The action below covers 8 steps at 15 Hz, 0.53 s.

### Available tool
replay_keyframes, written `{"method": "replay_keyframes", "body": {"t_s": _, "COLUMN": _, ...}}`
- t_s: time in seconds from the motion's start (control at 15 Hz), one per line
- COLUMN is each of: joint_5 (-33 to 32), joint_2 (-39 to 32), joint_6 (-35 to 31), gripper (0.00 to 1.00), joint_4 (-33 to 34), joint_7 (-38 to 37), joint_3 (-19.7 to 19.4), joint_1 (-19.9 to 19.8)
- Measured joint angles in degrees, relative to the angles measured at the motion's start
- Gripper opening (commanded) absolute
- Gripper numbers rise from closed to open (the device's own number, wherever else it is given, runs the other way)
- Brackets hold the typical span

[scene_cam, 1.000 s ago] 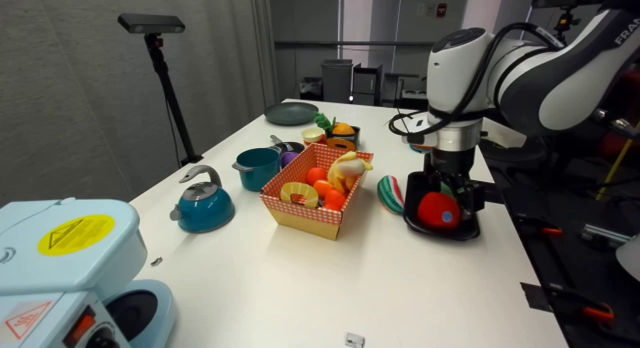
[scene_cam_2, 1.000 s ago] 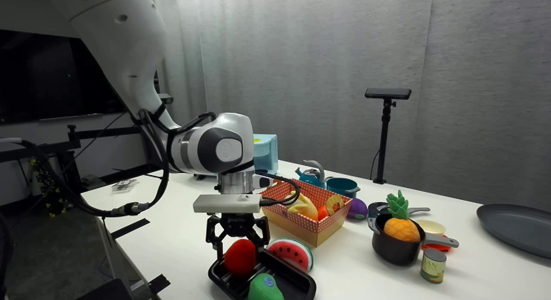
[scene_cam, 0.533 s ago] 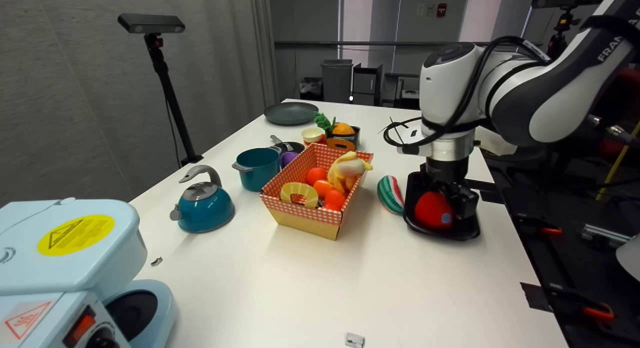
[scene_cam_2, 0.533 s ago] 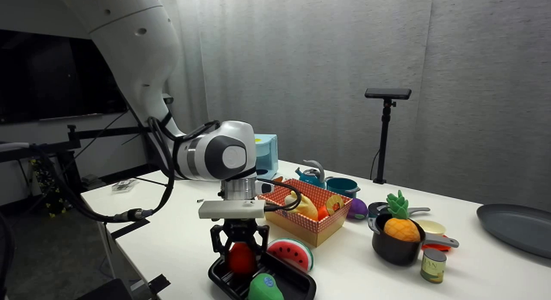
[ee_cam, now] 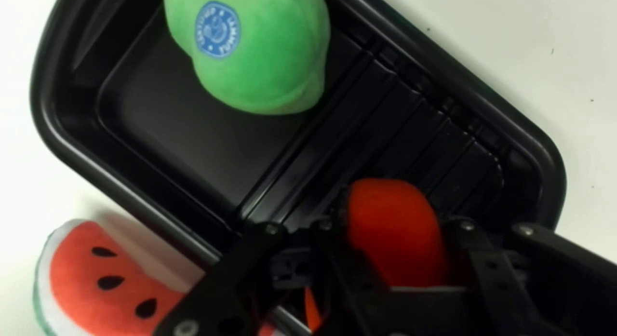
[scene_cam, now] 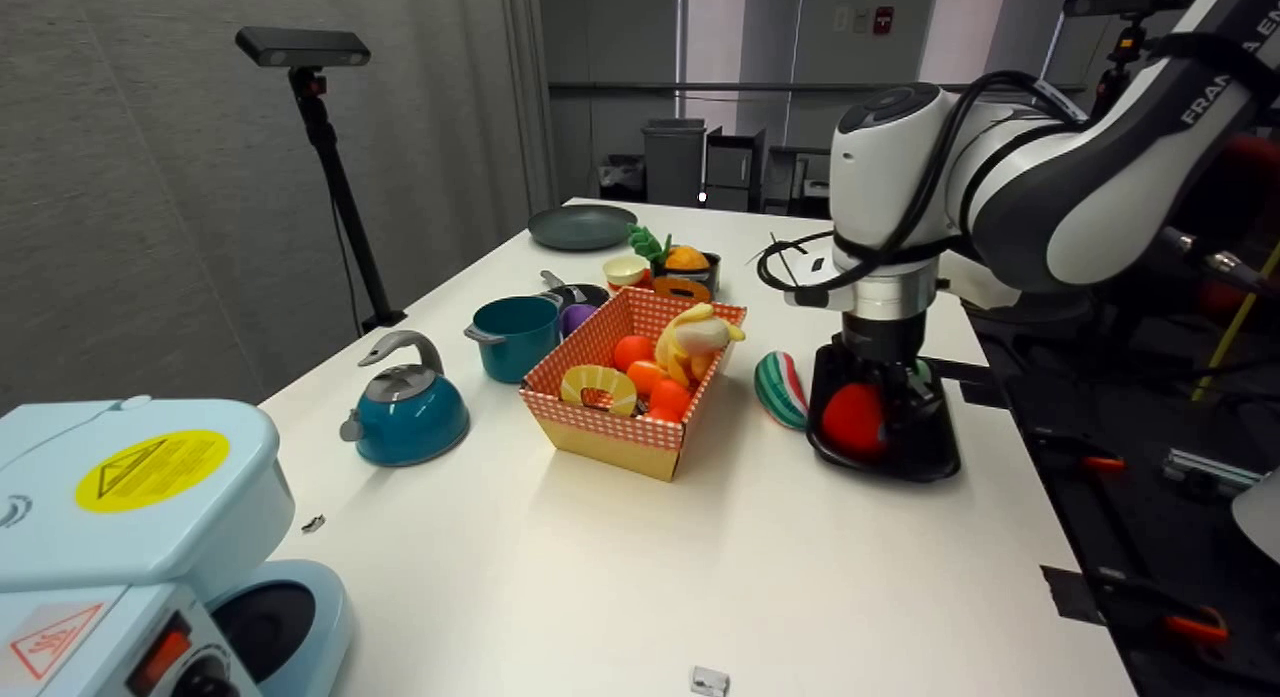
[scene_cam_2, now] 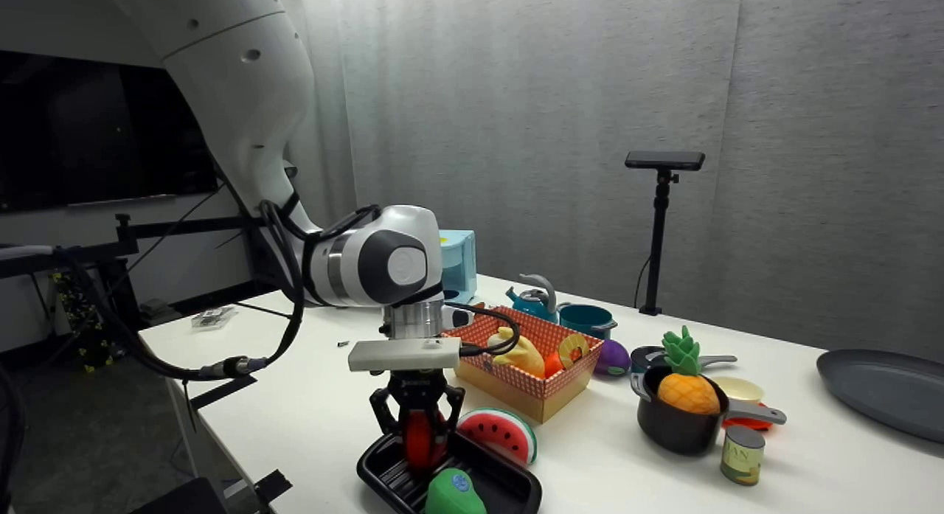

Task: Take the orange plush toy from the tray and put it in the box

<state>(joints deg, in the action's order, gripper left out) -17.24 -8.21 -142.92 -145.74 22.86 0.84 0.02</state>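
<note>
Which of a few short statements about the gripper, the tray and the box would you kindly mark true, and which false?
1. The gripper is closed on the orange plush toy. True.
2. The green toy lies in the tray. True.
3. Nothing lies beside the tray. False: a watermelon slice lies beside it.
4. The box holds a yellow plush toy. True.
5. The orange plush toy is already in the box. False: it is at the tray, held by the gripper.
</note>
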Motion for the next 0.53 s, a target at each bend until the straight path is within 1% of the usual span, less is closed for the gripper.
{"method": "replay_keyframes", "body": {"t_s": 0.07, "joint_5": 0.00, "joint_2": 0.03, "joint_6": 0.00, "gripper": 0.07, "joint_4": 0.12, "joint_7": 0.00, "joint_3": -0.07, "joint_1": -0.01}}
{"method": "replay_keyframes", "body": {"t_s": 0.27, "joint_5": 0.13, "joint_2": 0.58, "joint_6": 0.01, "gripper": 0.06, "joint_4": 0.48, "joint_7": 0.00, "joint_3": -0.41, "joint_1": -0.44}}
{"method": "replay_keyframes", "body": {"t_s": 0.53, "joint_5": 2.53, "joint_2": 3.97, "joint_6": 0.38, "gripper": 0.07, "joint_4": 0.61, "joint_7": 1.46, "joint_3": -1.02, "joint_1": -1.70}}
